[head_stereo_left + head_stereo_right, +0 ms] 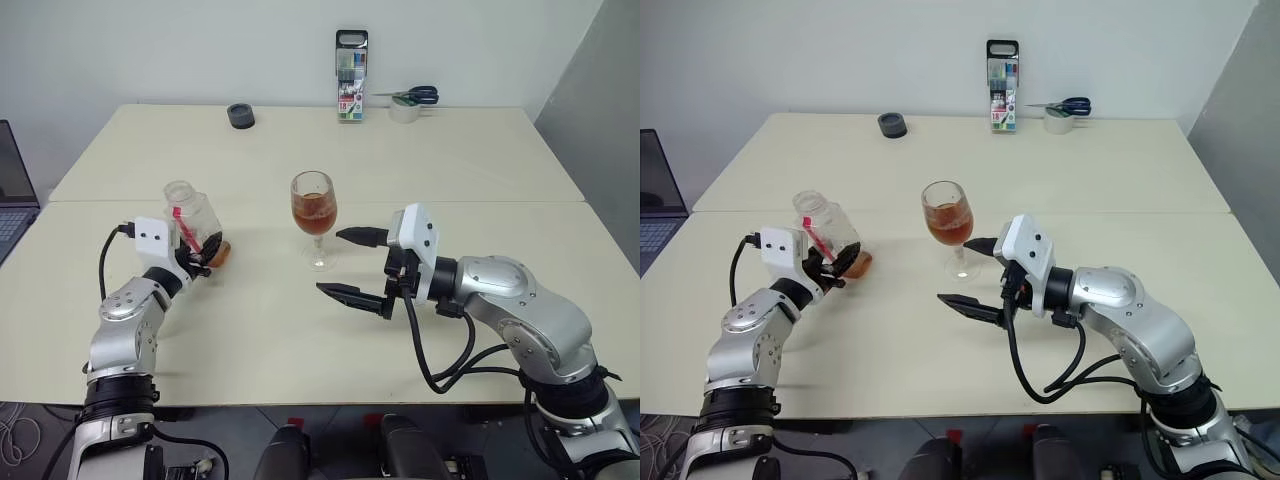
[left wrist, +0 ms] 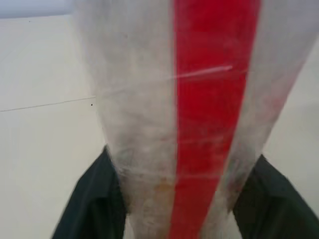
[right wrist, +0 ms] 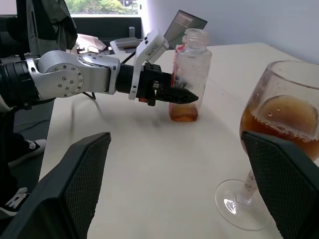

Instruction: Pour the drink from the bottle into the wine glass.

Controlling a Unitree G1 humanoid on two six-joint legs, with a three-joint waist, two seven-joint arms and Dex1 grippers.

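The bottle (image 1: 193,215) stands uncapped on the table at the left, with a red strip down its side and a little amber drink (image 1: 220,252) at its base. My left gripper (image 1: 207,252) is opening around the bottle low down, and a black finger (image 2: 94,199) lies against each of its sides. The wine glass (image 1: 314,205) stands at the table's middle, its bowl about half full of the same amber drink (image 3: 279,122). My right gripper (image 1: 330,262) is open just right of the glass's stem and foot, holding nothing.
At the far edge stand a marker-pen case (image 1: 351,75), a black tape roll (image 1: 240,115), and a white tape roll (image 1: 404,111) with scissors (image 1: 420,95). A laptop (image 1: 10,195) sits at the left edge. A seam crosses the table (image 1: 480,330) behind the glass.
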